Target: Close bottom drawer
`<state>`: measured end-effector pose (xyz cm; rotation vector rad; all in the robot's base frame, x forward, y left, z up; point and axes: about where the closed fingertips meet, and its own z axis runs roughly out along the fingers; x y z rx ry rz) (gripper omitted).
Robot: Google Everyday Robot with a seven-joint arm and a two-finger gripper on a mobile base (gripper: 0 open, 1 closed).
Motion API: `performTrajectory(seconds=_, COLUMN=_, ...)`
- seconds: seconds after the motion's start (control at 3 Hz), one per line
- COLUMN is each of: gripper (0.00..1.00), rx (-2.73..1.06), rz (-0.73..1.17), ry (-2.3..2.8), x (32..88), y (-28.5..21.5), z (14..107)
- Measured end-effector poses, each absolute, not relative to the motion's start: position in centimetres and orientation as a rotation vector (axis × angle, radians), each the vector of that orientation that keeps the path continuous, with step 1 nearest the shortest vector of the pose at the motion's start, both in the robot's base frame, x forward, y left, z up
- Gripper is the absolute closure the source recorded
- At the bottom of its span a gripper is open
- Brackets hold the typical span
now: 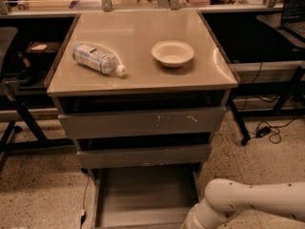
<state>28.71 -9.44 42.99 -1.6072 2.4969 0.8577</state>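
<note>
The bottom drawer (pixel 143 194) is pulled far out at the foot of the cabinet, a shallow grey-brown tray with an empty floor. Its front edge lies at the lower frame border. Above it sit the mid-width drawer front (pixel 143 155) and the widest drawer front (pixel 143 122) with pale scratches. My white arm (pixel 248 202) comes in from the lower right, beside the open drawer's right side. The gripper itself is out of view below the frame.
The cabinet top (pixel 143 75) bears a lying plastic bottle (pixel 97 58) and a white bowl (pixel 172 53). Dark desks stand left and right, with a metal leg (pixel 238 123) and cables (pixel 267 130) on the speckled floor at right.
</note>
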Motion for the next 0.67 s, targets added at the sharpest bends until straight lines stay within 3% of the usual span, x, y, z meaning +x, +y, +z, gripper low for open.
performTrajectory(seconds=0.33, gripper=1.00, rx=-1.507, rz=0.896, ry=2.519, x=30.7, y=-9.8, z=36.6)
performTrajectory(seconds=0.67, gripper=1.00, rx=-1.480, rz=0.999, ry=2.544, x=28.7, y=-8.7, z=34.0)
